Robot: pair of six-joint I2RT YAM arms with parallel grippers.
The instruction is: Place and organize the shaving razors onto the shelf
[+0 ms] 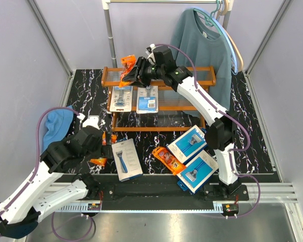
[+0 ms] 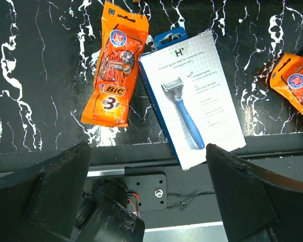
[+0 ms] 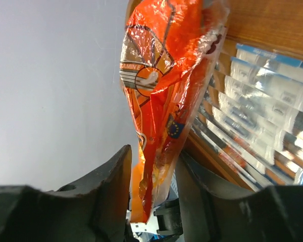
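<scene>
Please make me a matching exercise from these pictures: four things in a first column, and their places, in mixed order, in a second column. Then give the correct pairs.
Things:
1. sweater
2. blister cards
3. blue cloth
4. white box

Places:
A. flat on the table, near its front edge
B. on the shelf, on its wire grating
C. bunched at the table's left edge
D. hanging from the rail

Pairs: 1-D, 2-B, 3-C, 4-A.
</scene>
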